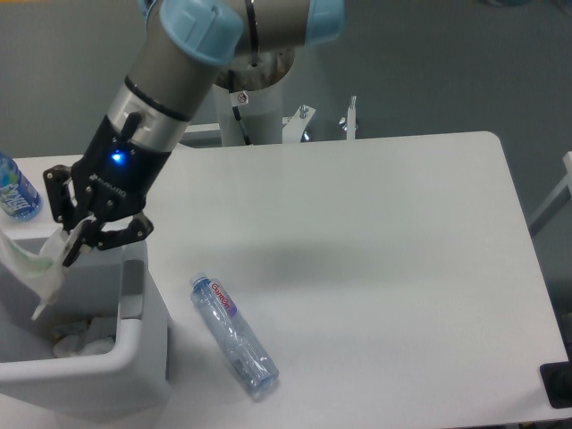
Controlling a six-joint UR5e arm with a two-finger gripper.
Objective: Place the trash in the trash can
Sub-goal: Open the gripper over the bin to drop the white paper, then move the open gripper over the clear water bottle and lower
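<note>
A white table (pixel 384 232) with rounded corners filled most of the view against a grey floor. A blue-tinted bottle with a blue label (pixel 14 189) stood at the table's far left edge, partly cut off by the frame. Behind the table's rear edge, small metal brackets (pixel 349 119) were visible. A black object (pixel 558 384) sat at the lower right corner.
</note>
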